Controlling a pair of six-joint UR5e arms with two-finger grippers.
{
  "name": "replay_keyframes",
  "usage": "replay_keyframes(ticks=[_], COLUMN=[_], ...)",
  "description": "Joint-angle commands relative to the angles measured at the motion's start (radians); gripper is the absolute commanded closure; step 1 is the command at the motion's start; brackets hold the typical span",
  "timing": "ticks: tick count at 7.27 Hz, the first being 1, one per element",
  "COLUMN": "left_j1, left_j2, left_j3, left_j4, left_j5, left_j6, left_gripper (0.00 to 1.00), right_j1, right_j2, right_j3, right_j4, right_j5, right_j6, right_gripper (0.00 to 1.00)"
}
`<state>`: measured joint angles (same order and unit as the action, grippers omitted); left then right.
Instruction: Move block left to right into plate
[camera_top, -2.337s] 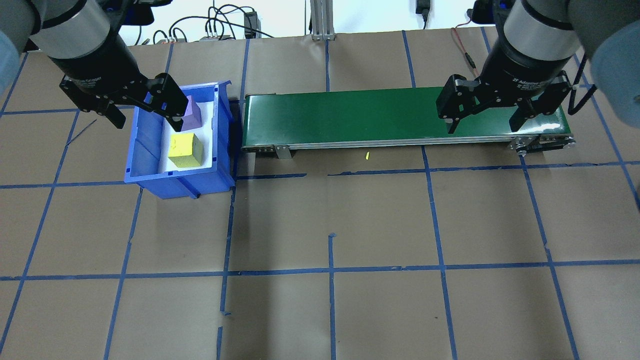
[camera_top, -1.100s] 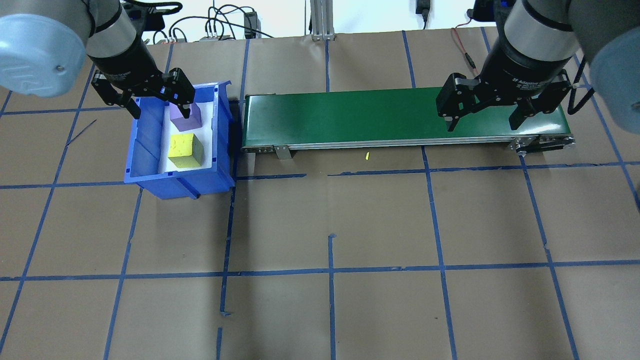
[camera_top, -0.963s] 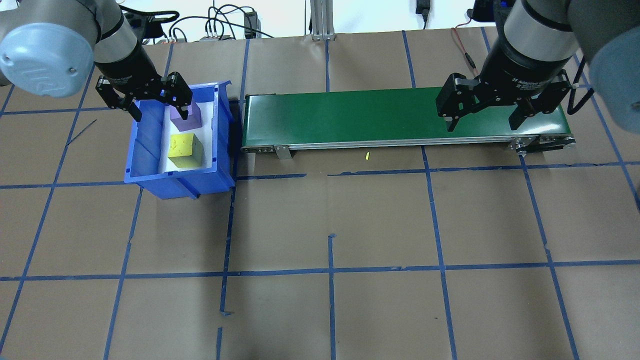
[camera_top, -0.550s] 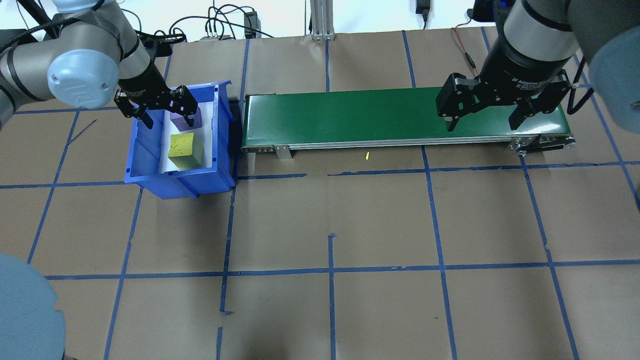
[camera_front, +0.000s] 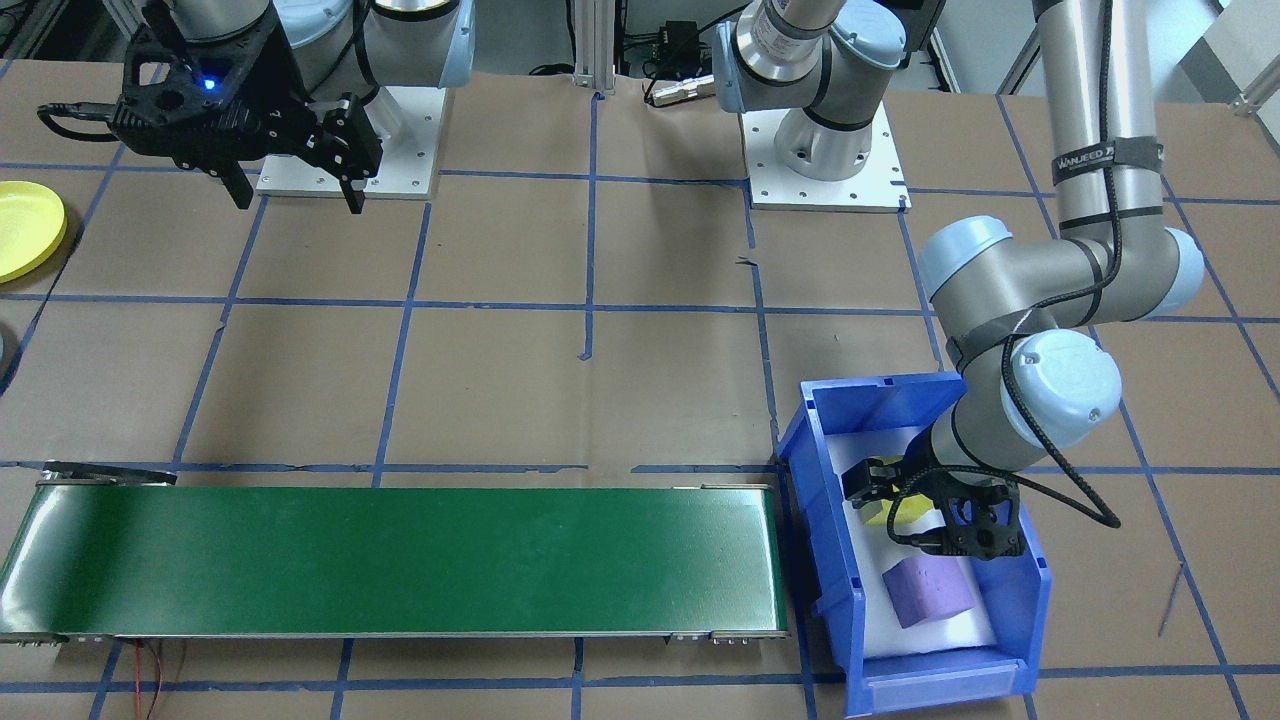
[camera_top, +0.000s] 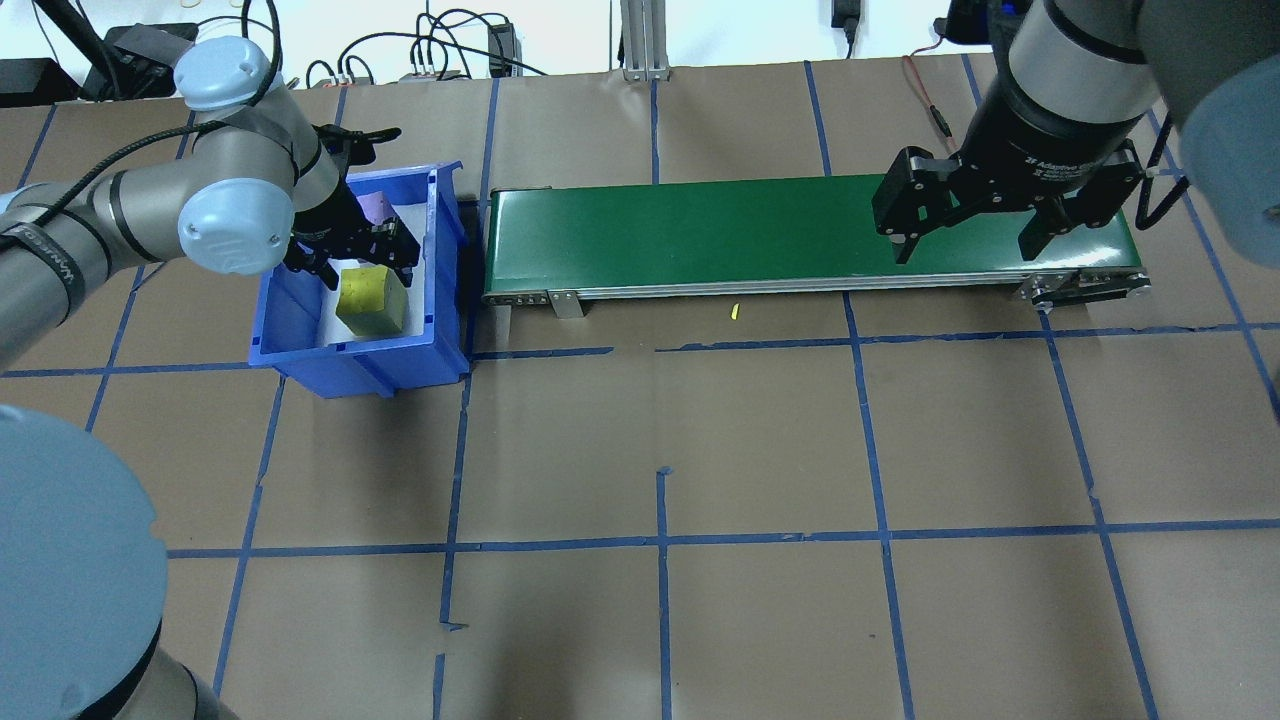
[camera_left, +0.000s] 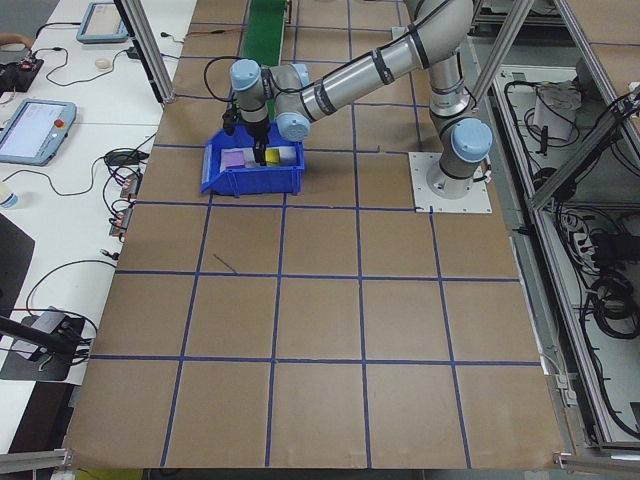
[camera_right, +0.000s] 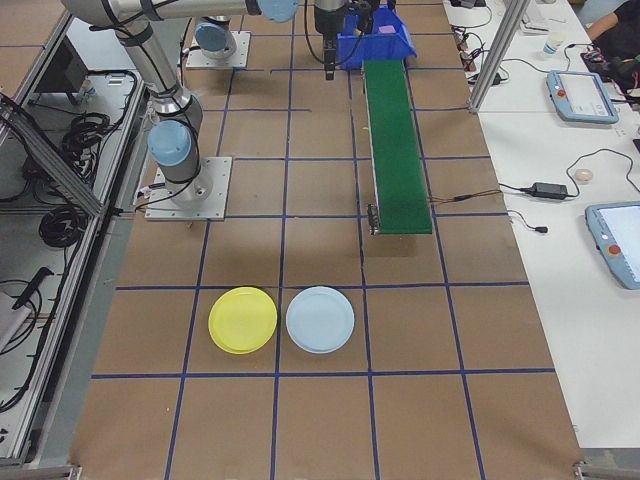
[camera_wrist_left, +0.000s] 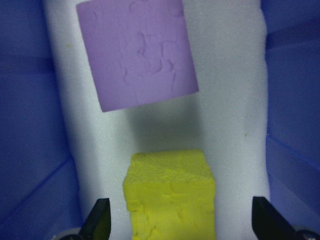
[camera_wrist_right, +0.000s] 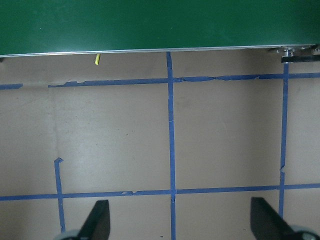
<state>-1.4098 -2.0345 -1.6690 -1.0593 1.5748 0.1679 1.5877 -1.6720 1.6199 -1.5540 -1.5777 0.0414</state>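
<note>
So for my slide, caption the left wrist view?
Open left gripper straddling a yellow cube, purple cube beyond.

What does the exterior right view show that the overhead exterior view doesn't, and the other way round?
Only the exterior right view shows the yellow plate and the pale blue plate beside it on the table. Only the overhead exterior view shows the yellow block in the blue bin, with the left pincer open over it, and the right pincer open. Both show the green conveyor.

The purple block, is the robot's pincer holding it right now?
No. In the left wrist view the purple block lies alone on the white foam, while the open left pincer straddles the yellow block.
</note>
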Motion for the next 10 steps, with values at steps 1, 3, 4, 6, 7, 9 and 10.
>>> replay_keyframes(ticks=[1, 3, 4, 6, 7, 9, 10], left_j1=[0.0, 0.0, 0.0, -0.004, -0.009, -0.111, -0.163], left_j2=[-0.018, 0.015, 0.043, 0.066, 0.068, 0.071, 0.051], left_j3=[0.008, 0.032, 0.101, 0.239, 0.296, 0.337, 0.339], left_j4=[0.018, -0.029, -0.129, -0.267, -0.289, -0.305, -0.262], left_j5=[-0.001, 0.011, 0.014, 0.008, 0.008, 0.013, 0.007], left_j6=[0.036, 0.021, 0.007, -0.016, -0.019, -0.083, -0.169], left_gripper=[0.59, 0.6, 0.6, 0.6, 0.59, 0.59, 0.59], right_j1=[0.0, -0.002, -0.002, 0.0, 0.0, 0.0, 0.0], right_j2=[0.0, 0.001, 0.001, 0.001, 0.001, 0.001, 0.001], right_j3=[0.0, 0.0, 0.0, 0.0, 0.0, 0.0, 0.0], right_j4=[0.0, 0.0, -0.001, -0.001, -0.001, -0.001, -0.001], right_j5=[-0.001, 0.001, -0.001, -0.001, -0.001, -0.001, -0.001], right_j6=[0.0, -0.002, -0.002, -0.002, 0.0, 0.002, 0.002], right_gripper=[0.0, 0.0, 0.0, 0.0, 0.0, 0.0, 0.0])
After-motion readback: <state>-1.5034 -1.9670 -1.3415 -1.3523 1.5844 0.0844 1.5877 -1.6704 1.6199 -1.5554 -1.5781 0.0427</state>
